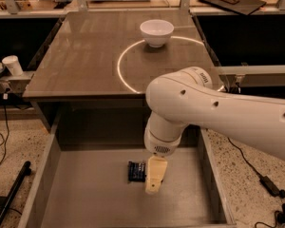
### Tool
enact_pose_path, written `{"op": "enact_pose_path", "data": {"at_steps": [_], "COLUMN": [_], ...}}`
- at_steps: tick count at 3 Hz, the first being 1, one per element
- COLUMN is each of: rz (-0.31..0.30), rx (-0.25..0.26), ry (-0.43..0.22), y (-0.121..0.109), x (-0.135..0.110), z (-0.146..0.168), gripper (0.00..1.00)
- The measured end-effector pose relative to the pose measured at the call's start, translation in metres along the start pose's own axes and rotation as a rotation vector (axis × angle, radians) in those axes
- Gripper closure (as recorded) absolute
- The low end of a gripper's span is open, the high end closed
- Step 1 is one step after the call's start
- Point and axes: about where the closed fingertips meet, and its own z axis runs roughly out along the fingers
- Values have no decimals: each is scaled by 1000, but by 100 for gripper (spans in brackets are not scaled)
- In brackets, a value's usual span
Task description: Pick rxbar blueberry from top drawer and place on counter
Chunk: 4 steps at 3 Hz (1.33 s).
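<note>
The rxbar blueberry (pixel 136 171), a small dark blue wrapper, lies flat on the floor of the open top drawer (pixel 85 198), near its middle. My gripper (pixel 155 177) hangs inside the drawer from the big white arm, its pale finger right at the bar's right end and covering part of it. The counter (pixel 85 56), brown-grey and glossy with a bright curved line, stretches behind the drawer.
A white bowl (pixel 156 32) stands at the back of the counter. A white paper cup (pixel 12 65) sits on a ledge at the left. The drawer's side walls (pixel 43 170) flank the arm. Cables lie on the speckled floor at right (pixel 266 182).
</note>
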Motion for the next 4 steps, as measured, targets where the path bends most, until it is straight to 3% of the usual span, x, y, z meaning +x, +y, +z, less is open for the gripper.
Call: {"op": "enact_pose_path", "data": {"at_steps": [2,3,4], "rz": [-11,-2,-2], "rx": [-38,-81,-80], "ry": [9,18,18], "y": [-20,-19,-19], "x": [-9,-12,-12], "z": [36,53,53], "gripper": [0,0,0]}}
